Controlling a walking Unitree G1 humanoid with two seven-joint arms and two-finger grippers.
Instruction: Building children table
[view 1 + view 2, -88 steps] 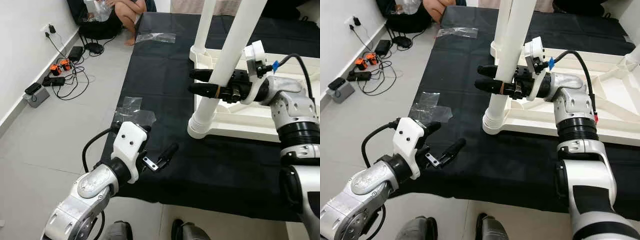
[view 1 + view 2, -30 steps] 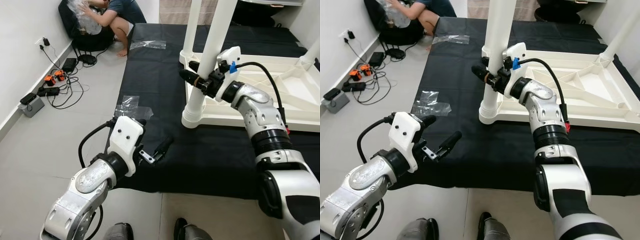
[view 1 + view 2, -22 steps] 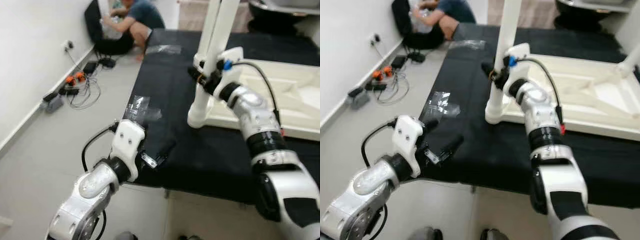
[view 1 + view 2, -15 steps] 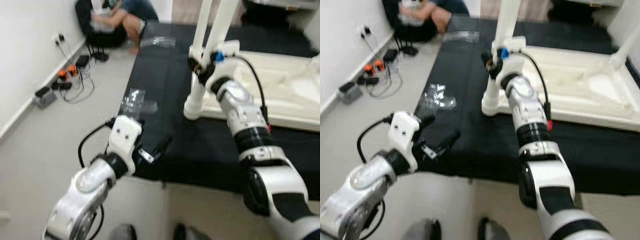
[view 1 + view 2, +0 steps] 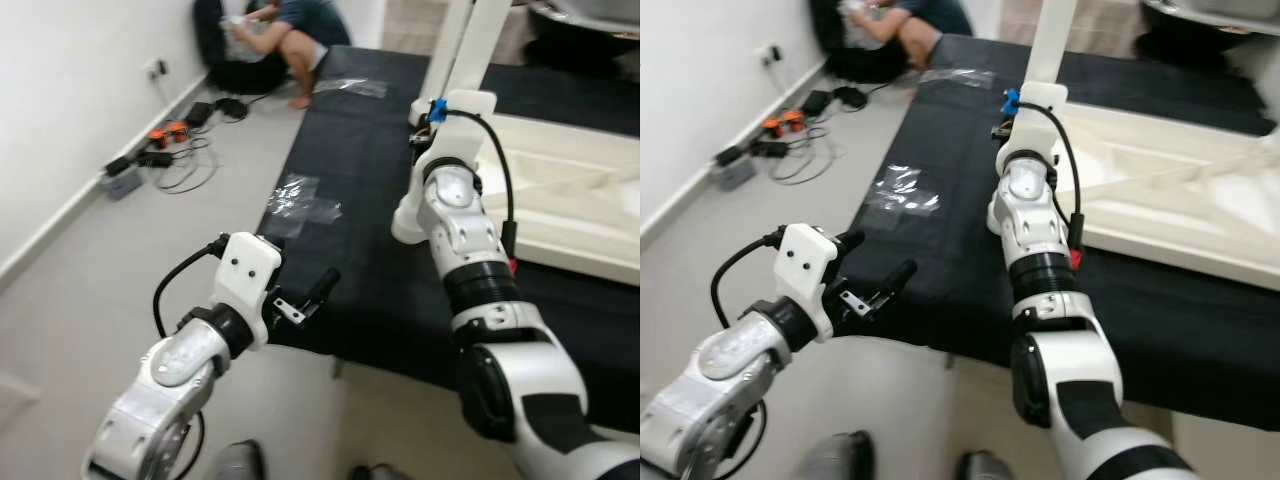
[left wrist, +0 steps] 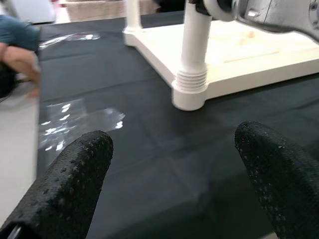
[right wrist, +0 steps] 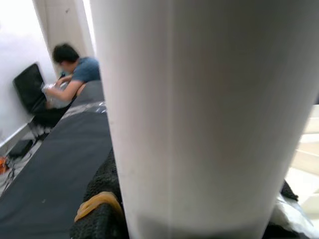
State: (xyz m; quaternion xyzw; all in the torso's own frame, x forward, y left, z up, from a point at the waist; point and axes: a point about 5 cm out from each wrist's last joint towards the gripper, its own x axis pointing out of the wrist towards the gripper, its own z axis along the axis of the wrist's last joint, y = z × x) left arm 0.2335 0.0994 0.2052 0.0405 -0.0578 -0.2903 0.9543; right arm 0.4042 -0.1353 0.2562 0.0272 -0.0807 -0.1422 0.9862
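The right hand point(image 7: 164, 219) grips the white table leg point(image 5: 480, 40), which stands upright on the overturned white tabletop point(image 5: 560, 190) lying on the black mat point(image 5: 350, 170); the left hand point(image 6: 169, 164) hovers spread wide, empty, over the mat's near edge

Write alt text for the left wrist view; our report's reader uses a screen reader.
Two black fingertips of the open left gripper frame a black cloth. Beyond stands a white table leg screwed into the upturned white tabletop, with clear tape stuck to the cloth nearby.
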